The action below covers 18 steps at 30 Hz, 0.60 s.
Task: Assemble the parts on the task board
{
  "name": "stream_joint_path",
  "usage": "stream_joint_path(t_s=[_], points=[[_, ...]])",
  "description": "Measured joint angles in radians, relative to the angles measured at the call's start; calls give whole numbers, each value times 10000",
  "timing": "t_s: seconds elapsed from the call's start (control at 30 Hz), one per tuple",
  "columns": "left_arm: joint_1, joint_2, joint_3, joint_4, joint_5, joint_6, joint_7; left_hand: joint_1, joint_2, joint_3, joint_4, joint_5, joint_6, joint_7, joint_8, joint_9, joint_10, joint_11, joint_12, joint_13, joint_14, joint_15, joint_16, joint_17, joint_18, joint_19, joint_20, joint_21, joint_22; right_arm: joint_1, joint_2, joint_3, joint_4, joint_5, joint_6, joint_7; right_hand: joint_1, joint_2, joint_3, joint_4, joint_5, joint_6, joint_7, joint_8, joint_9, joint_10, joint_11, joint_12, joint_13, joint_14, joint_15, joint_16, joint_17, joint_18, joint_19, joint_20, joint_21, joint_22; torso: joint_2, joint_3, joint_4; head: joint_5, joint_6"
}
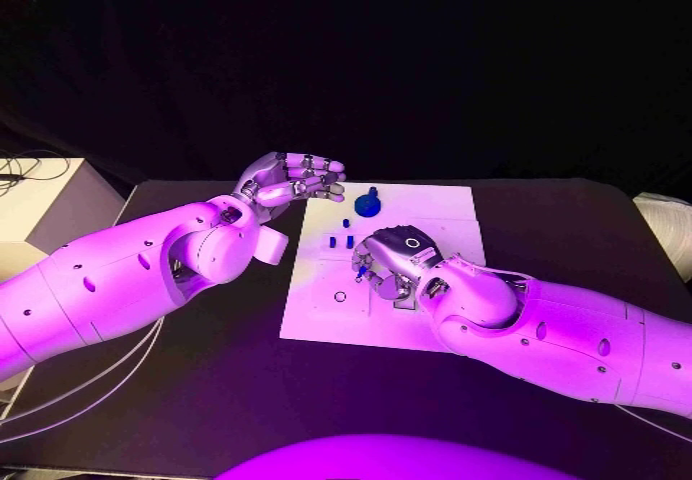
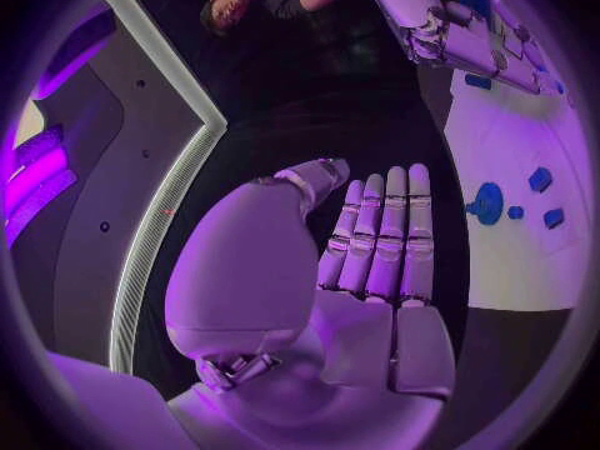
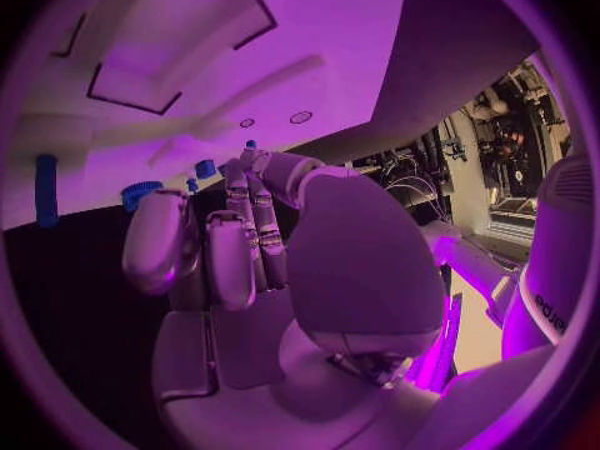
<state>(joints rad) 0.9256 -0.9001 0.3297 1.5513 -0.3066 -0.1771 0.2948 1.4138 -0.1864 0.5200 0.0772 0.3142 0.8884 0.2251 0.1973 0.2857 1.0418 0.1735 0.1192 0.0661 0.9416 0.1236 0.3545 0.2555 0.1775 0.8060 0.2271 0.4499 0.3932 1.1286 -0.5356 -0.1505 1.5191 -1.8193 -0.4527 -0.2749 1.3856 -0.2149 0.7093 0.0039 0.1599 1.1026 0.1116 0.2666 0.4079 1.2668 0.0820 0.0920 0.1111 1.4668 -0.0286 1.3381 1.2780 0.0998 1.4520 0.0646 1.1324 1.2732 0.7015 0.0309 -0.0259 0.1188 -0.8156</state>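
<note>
The right hand (image 1: 392, 262) hovers low over the flat white task board (image 1: 433, 205), fingers curled downward, holding a small blue part in its fingertips. The left hand (image 1: 293, 180), empty with fingers apart, waits just off the board's far left corner. The left wrist view shows the round blue part (image 2: 488, 203) and small blue pieces (image 2: 540, 179) on the board unobstructed.

Black table (image 1: 577, 230), white task board (image 1: 440, 205) lying flat at its middle
</note>
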Motion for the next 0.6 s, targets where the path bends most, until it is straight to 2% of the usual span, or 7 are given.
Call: stream_joint_path(t_s=[0.6], points=[[0,1,0,3,1,0,-7,0,0,0,0,0,0,0,0,-7,0,0,0,8,-36,35,-25,21,0,0,0,-36,-21,-86,196,-37,-387,-24,79,-34,-24,-24,-1,0,28,-20,-19,-21,-6,21,-22,-2,11,0,0,0,-25,0,0,0,0,-8,0,7,-3,30,-90]])
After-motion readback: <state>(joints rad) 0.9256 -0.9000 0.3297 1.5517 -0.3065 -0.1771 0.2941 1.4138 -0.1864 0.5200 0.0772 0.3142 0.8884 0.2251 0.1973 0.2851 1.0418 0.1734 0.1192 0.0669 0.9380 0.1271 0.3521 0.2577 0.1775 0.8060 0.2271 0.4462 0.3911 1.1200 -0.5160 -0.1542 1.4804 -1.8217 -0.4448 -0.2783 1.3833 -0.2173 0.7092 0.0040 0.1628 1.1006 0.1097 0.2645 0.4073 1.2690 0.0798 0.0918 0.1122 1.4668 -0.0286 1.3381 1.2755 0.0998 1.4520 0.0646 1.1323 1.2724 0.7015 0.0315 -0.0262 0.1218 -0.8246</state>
